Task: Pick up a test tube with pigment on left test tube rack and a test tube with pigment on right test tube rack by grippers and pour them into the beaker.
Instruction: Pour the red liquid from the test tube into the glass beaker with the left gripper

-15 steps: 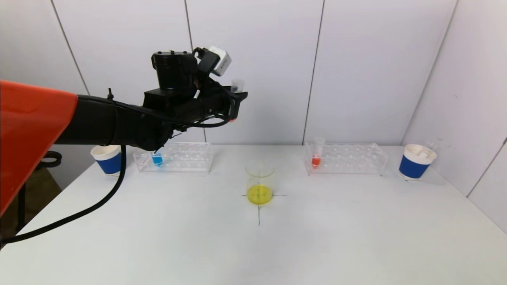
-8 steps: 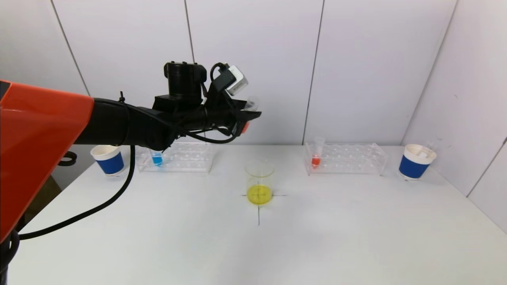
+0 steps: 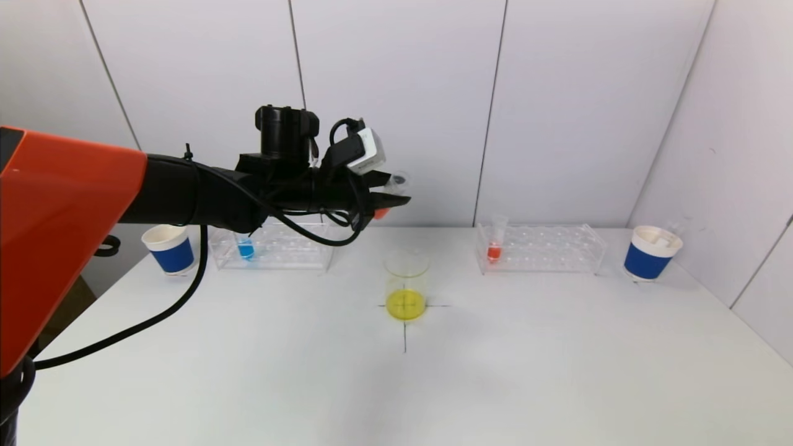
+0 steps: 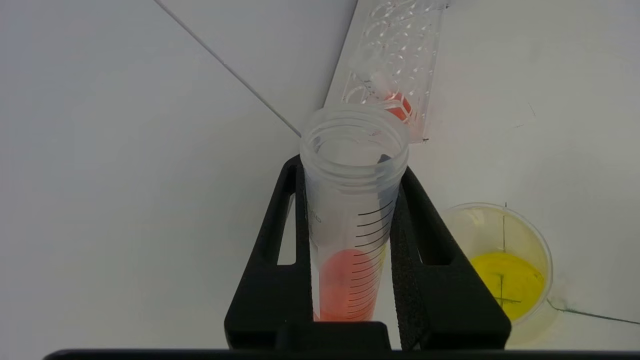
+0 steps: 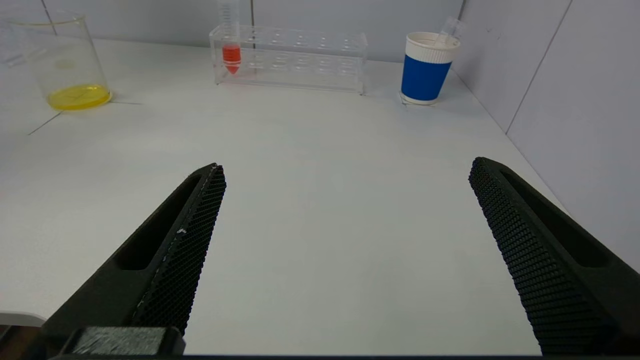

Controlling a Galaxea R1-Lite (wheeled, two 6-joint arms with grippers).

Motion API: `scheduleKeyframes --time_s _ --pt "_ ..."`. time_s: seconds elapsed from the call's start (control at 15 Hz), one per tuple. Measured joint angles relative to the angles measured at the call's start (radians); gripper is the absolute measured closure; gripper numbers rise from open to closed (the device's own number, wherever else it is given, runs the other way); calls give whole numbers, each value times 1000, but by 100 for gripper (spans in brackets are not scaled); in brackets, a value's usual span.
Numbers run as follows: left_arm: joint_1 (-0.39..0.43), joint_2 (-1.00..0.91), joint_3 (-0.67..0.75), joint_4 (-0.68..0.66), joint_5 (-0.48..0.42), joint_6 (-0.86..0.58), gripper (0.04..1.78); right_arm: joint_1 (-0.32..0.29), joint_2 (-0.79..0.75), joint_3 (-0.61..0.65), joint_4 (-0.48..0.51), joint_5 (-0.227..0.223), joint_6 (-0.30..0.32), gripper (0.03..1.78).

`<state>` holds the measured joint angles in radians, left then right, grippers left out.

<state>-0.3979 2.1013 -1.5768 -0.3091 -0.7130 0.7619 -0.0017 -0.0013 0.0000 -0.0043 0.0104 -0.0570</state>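
My left gripper [image 3: 391,197] is shut on a clear test tube [image 4: 350,220] holding orange-red pigment; the tube [image 3: 396,180] hangs tilted, high above and just left of the beaker [image 3: 406,285]. Yellow liquid lies in the bottom of the beaker [image 4: 505,265], which stands on a cross mark. A tube of blue pigment [image 3: 246,249] stands in the left rack [image 3: 291,246]. The right rack [image 3: 551,248] holds a tube of red pigment [image 3: 494,245]. My right gripper [image 5: 347,167] is open and empty, well above bare table, with the red tube [image 5: 231,50] far ahead of it.
A blue-banded paper cup [image 3: 168,248] stands left of the left rack. Another cup [image 3: 650,251], with a tube in it, stands right of the right rack, near the side wall. White wall panels close off the table's back.
My left arm has swung right and down with the tube, from between the left rack and the beaker to a spot above the beaker. The tube has tipped further over.
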Motion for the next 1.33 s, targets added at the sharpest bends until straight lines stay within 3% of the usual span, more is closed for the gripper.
scheduleKeyframes --time_s 0.93,1.33 --pt "19 10 99 -29 -29 357 136 0 0 0 0 0 0 4" --pt "19 29 193 -259 -47 393 136 0 0 0 0 0 0 4"
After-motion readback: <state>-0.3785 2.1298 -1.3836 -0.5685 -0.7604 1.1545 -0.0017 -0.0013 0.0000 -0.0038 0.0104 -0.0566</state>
